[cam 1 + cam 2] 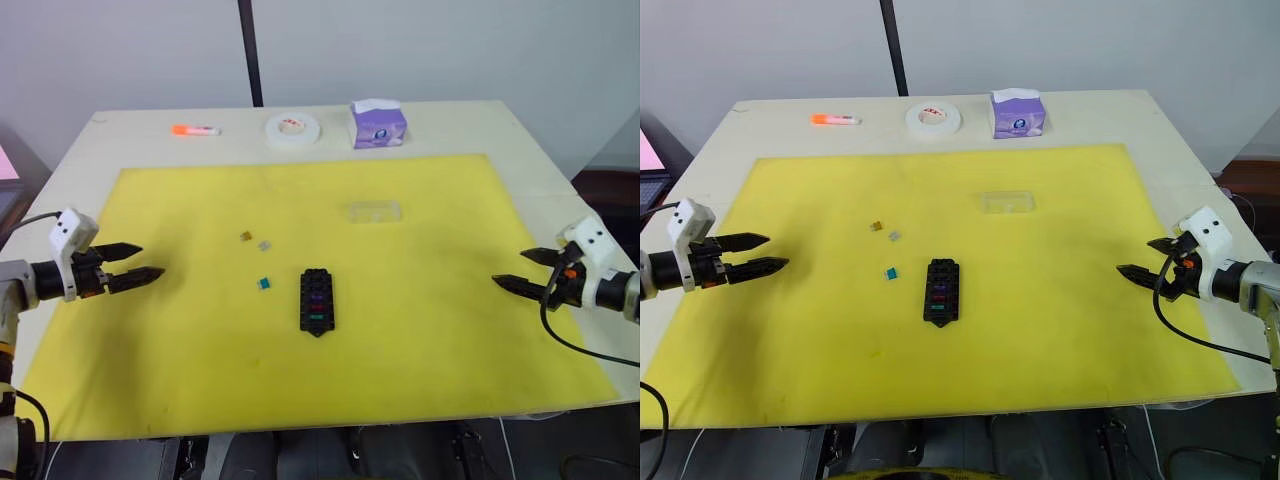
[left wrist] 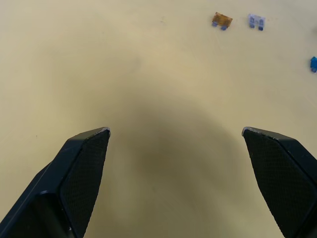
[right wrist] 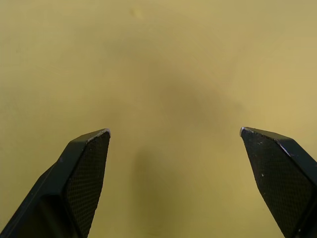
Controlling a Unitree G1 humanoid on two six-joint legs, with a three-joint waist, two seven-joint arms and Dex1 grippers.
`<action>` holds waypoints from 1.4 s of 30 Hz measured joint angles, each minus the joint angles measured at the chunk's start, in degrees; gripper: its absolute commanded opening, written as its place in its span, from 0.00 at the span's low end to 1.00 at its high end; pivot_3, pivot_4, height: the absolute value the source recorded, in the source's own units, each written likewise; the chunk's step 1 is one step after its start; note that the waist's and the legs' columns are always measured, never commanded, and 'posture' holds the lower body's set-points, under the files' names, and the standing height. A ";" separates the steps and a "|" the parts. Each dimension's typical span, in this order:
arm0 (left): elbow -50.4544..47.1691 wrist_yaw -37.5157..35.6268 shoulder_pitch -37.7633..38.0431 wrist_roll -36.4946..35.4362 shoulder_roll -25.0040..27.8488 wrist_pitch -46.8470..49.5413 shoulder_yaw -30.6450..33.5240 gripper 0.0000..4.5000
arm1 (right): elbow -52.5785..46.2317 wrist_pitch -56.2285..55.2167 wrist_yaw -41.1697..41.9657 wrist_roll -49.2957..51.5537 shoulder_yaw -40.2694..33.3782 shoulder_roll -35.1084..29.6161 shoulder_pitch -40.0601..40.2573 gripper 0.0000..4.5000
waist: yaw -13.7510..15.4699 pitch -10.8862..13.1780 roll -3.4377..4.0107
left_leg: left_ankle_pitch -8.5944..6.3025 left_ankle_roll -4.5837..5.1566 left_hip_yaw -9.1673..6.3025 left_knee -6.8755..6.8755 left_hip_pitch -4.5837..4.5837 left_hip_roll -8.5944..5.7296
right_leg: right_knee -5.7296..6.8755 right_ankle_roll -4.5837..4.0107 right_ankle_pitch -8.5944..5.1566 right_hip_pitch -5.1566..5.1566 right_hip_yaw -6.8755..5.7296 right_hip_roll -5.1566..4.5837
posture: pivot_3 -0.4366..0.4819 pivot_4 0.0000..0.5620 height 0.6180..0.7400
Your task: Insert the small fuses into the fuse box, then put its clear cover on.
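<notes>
**Both grippers spread and empty, three fuses loose on the mat**

Your left gripper [image 1: 140, 262] hovers over the left side of the yellow mat [image 1: 430, 330], fingers spread, holding nothing. Your right gripper [image 1: 517, 270] hangs at the mat's right edge, equally spread and empty. The fuse box [image 1: 318, 300] lies near the mat's middle with purple, red and green fuses seated in its slots. Just to its left lie a teal fuse [image 1: 264, 283], a grey fuse [image 1: 265, 244] and an amber fuse [image 1: 246, 236]. The clear cover [image 1: 375, 211] rests further back, well apart from the box.
</notes>
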 measured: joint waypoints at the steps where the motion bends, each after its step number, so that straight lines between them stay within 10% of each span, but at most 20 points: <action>1: 0.17 -0.01 -0.42 0.16 -0.04 -0.10 -0.02 1.00 | -0.01 -0.02 -0.16 0.05 -0.02 0.11 -0.21 0.99 | -0.01 0.00 0.00 | 0.00 0.00 0.00 0.00 0.00 0.00 | 0.00 0.00 0.00 0.00 0.00 0.00 | 0.48 0.27 1.00; 29: 34.98 -1.76 -33.25 15.20 -22.57 -14.12 -12.94 1.00 | -34.05 24.84 -13.76 11.30 19.88 21.36 -22.43 0.99 | 0.53 -0.01 -0.01 | -0.09 0.17 -0.21 0.52 -0.51 -0.05 | 0.06 0.52 0.12 -0.08 -0.06 0.06 | 0.48 0.27 1.00; 34: 36.76 -1.87 -33.45 16.46 -22.91 -14.81 -12.44 0.65 | -35.02 25.69 -15.56 11.48 19.52 21.06 -20.12 1.00 | 0.57 -0.02 -0.01 | -0.09 0.17 -0.20 0.49 -0.50 -0.06 | 0.05 0.53 0.13 -0.08 -0.06 0.06 | 0.48 0.27 1.00; 42: 37.76 -3.38 -33.61 16.73 -23.31 -11.24 -10.50 0.65 | -36.16 25.85 -16.84 11.50 18.10 20.17 -18.28 1.00 | 0.42 -0.02 0.00 | -0.09 0.17 -0.20 0.49 -0.49 -0.06 | 0.05 0.53 0.13 -0.08 -0.06 0.06 | 0.48 0.27 1.00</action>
